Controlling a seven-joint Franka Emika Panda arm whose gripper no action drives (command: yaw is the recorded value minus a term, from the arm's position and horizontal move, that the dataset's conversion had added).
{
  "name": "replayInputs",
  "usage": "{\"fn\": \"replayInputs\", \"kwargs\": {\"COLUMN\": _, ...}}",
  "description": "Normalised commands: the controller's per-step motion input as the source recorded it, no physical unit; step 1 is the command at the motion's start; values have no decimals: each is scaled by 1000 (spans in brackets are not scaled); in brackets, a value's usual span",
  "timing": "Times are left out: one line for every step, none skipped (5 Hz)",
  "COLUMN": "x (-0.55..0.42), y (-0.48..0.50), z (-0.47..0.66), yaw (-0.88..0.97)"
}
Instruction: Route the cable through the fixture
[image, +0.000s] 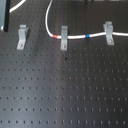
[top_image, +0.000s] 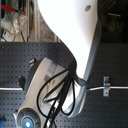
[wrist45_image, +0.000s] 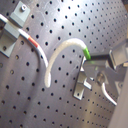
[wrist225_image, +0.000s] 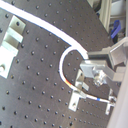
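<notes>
The cable (image: 75, 37) runs across the upper first exterior view, through the middle (image: 63, 36) and right (image: 108, 32) fixtures — the claw (wrist45_image: 91, 61) pinches its green-marked stretch; tugging could unseat it.

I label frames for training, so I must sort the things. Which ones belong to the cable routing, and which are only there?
Job:
- cable
- middle clip and right clip, both with the cable at them
- left clip, free
- gripper, at the cable's green mark

Only there:
- board
- arm's black hoses
</notes>
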Motion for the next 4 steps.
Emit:
{"fn": "replayInputs", "kwargs": {"x": -40, "y": 15, "z": 1, "yaw": 0}}
{"fn": "replayInputs", "kwargs": {"x": -184, "y": 241, "z": 8, "yaw": 0}}
{"fn": "replayInputs", "kwargs": {"x": -189, "y": 528, "z": 9, "yaw": 254}}
{"fn": "replayInputs", "kwargs": {"x": -47, "y": 809, "z": 80, "yaw": 0}}
